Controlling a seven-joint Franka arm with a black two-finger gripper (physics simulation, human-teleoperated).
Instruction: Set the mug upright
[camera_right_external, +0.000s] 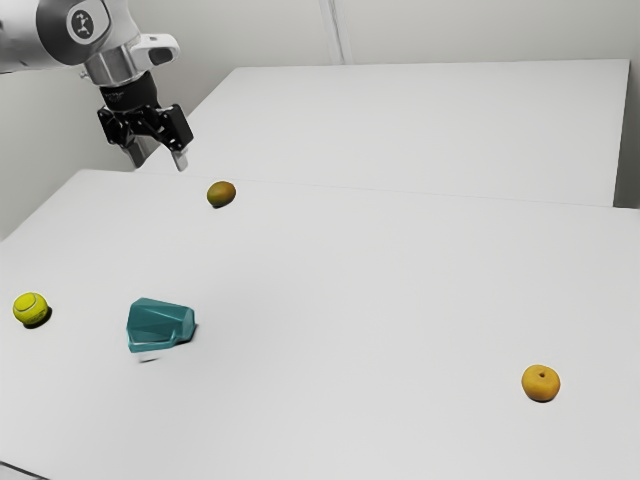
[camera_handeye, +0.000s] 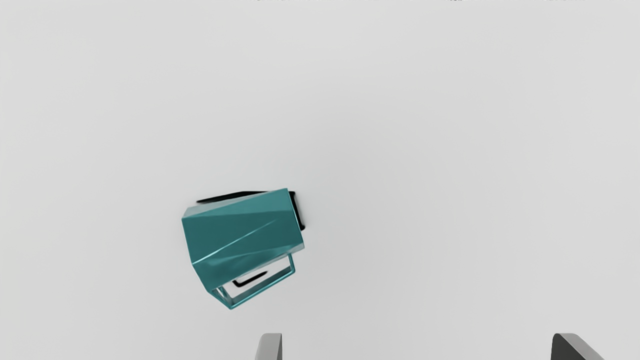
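One orange (camera_right_external: 541, 383) sits nearest, well apart from the single teal mug (camera_right_external: 160, 325), which lies on its side on the worktop (camera_right_external: 350, 290), long axis running across the exterior view, wider end toward one tennis ball (camera_right_external: 30, 309), handle facing the camera. One brownish fruit (camera_right_external: 221, 194) rests beyond the mug; one hand (camera_right_external: 160, 162) hangs clear of it, empty, fingers spread.

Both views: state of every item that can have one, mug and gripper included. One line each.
Teal mug: lying on its side on the white table, not upright, not gripped.
Gripper: open, empty, raised above the table.
Tennis ball: resting on the table.
Brownish round fruit: whole, resting on the table.
Orange fruit: whole, resting on the table.
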